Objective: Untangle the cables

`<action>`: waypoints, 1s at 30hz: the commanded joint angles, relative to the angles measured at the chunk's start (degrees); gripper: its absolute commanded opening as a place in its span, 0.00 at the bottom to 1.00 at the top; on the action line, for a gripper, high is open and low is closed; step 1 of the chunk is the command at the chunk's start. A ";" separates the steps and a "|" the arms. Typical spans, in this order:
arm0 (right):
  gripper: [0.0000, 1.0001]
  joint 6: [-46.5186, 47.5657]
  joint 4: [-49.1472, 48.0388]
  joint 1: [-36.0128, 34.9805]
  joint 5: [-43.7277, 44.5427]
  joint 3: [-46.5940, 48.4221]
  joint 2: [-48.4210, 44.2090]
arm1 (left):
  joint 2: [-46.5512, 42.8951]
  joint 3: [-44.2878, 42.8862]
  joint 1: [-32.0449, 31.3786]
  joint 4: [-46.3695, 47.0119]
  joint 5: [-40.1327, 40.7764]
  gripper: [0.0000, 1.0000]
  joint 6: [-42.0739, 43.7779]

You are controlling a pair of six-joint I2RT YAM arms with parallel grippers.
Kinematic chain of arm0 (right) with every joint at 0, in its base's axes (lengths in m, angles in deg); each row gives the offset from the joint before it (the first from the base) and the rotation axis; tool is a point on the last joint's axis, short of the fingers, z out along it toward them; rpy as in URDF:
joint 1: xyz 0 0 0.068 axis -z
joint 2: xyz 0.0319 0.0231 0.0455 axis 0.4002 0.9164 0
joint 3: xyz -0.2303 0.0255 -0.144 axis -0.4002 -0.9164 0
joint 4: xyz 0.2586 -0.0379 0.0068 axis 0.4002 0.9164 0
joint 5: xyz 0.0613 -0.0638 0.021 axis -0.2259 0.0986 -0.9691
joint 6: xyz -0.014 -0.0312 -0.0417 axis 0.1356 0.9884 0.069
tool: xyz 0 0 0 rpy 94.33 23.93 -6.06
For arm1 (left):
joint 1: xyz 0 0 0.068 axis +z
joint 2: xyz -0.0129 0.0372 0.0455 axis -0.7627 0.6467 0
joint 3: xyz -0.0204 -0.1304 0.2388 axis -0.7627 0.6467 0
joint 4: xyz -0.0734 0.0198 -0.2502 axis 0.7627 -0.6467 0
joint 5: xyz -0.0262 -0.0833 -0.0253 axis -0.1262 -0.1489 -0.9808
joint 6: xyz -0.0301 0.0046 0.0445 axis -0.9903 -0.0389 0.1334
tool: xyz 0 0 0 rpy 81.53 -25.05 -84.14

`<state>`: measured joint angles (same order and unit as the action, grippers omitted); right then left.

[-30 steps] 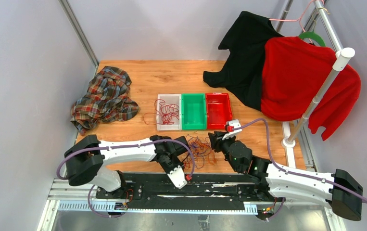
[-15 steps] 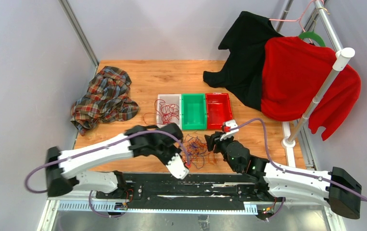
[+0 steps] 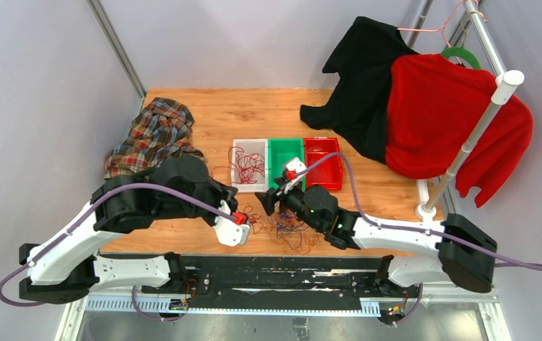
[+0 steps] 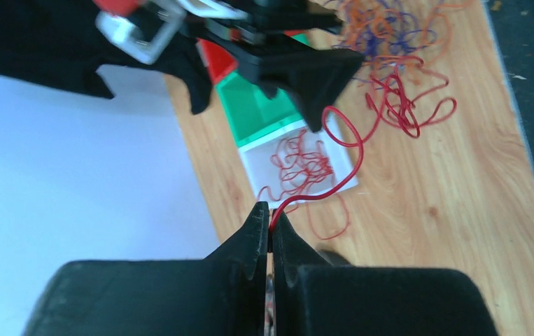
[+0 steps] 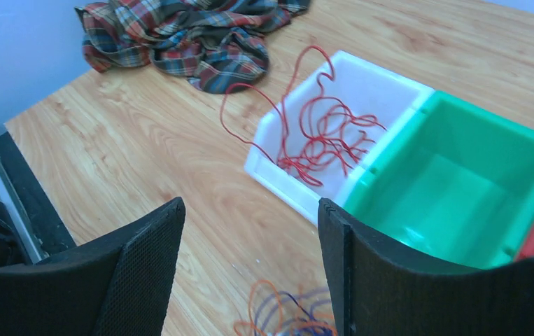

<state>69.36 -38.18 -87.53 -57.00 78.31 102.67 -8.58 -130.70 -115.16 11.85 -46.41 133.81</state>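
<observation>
- Left claw (image 4: 271, 218) is pinched tight on a red cable (image 4: 351, 143).
- Right claw (image 5: 250, 210) gapes wide, holding nothing, by the tangled cables (image 3: 290, 226) close to the table's (image 3: 204, 106) near edge.
- Bare wood lies left of the white bin (image 5: 397, 80).

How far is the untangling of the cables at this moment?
Done: a bundle of red cables already lies in the white bin. In hand: the left gripper is shut on one red cable, and the right gripper is open beside the bins. Left: the orange and purple tangle lies on the table, not yet sorted, and the green bin is empty.
</observation>
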 commanded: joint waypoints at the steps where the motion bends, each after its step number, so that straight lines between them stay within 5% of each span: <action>1: 0.70 0.83 -3.77 0.49 -4.12 3.87 7.44 | 0.55 -6.71 -0.36 -1.08 6.55 0.01 0.83; 6: 0.67 -3.00 -8.58 0.41 -1.27 0.24 14.35 | 2.31 -9.93 -0.29 -0.94 12.89 0.01 1.91; 11: 0.66 -5.58 -8.70 0.40 6.05 -5.76 14.81 | 1.30 -3.42 4.12 5.81 14.81 0.00 3.92; 19: 0.67 -8.20 -3.94 0.39 13.18 -11.82 2.21 | 8.77 3.64 26.08 16.74 5.35 0.01 2.36; 30: 0.70 -8.00 5.06 0.46 18.18 -13.33 -9.82 | 22.72 12.15 29.63 34.10 6.07 0.01 0.78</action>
<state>62.46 -37.18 -87.53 -42.57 66.09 95.78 10.06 -119.51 -86.92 36.42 -40.66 135.30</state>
